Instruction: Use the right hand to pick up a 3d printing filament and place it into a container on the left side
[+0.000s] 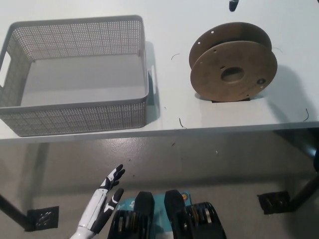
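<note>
Far left: grey mesh basket (pixel 75 107) sits on the white table (pixel 234 122), nothing visible inside, its open top facing up. Below the table's near edge, at lower left, the white left hand (pixel 108 187) rests over the floor, fingers spread apart and holding nothing. Right of the basket and well apart from it, the filament spool (pixel 233 62) stands on edge on the table, 1 brown cardboard flange facing the camera with the hub hole showing; it seems to sit on a dark patch at its base. At the far top edge, beyond the spool, only a small dark tip of the right hand (pixel 233 5) shows, not touching the spool; cannot tell whether its fingers are spread or curled, and it grips nothing visible. Judged step: reach and grasp is under way. To do it well, the hand should likely come down over the top of the spool, span both flanges, close firmly before lifting, since an upright spool may roll or tip, then carry left and lower into the basket.
</note>
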